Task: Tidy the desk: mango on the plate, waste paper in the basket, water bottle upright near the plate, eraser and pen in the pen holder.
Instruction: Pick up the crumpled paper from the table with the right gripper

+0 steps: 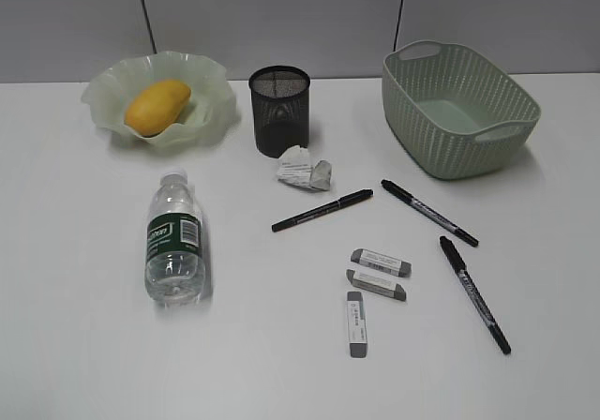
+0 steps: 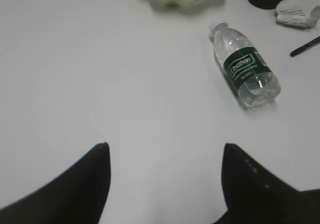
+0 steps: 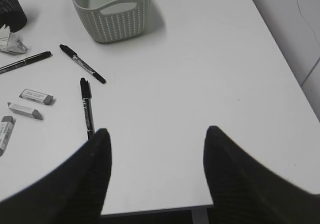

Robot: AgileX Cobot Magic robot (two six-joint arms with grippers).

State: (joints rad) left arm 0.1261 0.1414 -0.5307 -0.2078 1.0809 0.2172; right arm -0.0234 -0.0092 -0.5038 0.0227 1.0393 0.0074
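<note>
My left gripper [image 2: 165,156] hung above bare desk [image 2: 100,84], its two black tapered fingers [image 2: 90,179] spread wide with nothing between them; my right gripper [image 3: 156,141] hung the same way over the desk's near right part, fingers [image 3: 92,169] wide apart and empty. The smooth yellow-orange mango [image 1: 157,107] lay in the pale green translucent plate [image 1: 108,87] with its ruffled rim. The clear plastic water bottle [image 1: 175,240] lay on its side in front of the plate, white cap toward it, dark green label round its middle. The black wire-mesh pen holder [image 1: 279,109] stood upright, and the crumpled waste paper [image 1: 303,169] lay just in front of it. The woven-pattern basket [image 1: 459,109] sat at the back right. Three black pens [image 1: 322,210] and three grey flat erasers [image 1: 381,262] lay loose on the desk between them.
</note>
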